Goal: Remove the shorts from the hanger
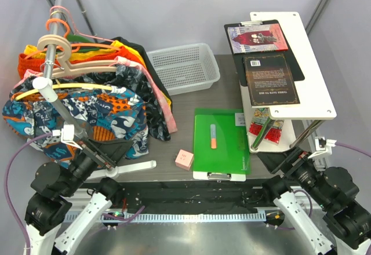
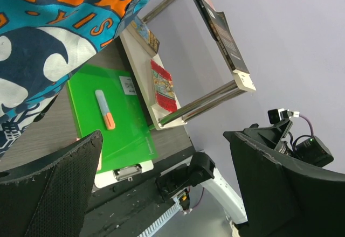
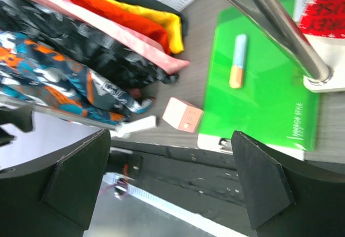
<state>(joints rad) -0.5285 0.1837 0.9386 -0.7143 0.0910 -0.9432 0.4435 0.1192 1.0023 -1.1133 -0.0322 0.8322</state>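
Grey wood-grain tabletop [image 1: 229,101], pale walls behind.

Top external: a slanted metal rack pole [image 1: 57,52] stands at the left edge and carries several hangers and garments. The shorts [image 1: 75,119] hang from the pale yellow hanger [image 1: 64,88], nearest the near edge of all the garments, and drape down to the tabletop. The left hand [image 1: 116,149] sits at the near-left corner, just beside the lower hem of the shorts; I cannot tell whether it touches them. The right hand [image 1: 290,163] sits at the near-right corner, by the foot of a white shelf unit [image 1: 316,101]. A white basket [image 1: 185,66] is at the far edge. A green clipboard [image 1: 223,150] lies at the near edge with a blue-and-orange marker [image 1: 213,136] on it. A pink cube [image 1: 184,159] is just left of the clipboard.

Left wrist: the left hand [image 2: 161,137] has its fingers [image 2: 59,186] spread wide with nothing between them. The shorts [image 2: 48,32] fill the upper left, clear of both fingers. The clipboard [image 2: 124,129] and marker [image 2: 104,109] lie beyond.

Right wrist: the right hand [image 3: 171,134] has its fingers [image 3: 264,180] wide apart and holds nothing. The shorts [image 3: 59,89] show at the left as the nearest layer of the garments. The cube [image 3: 183,116] rests beside the clipboard [image 3: 264,97].
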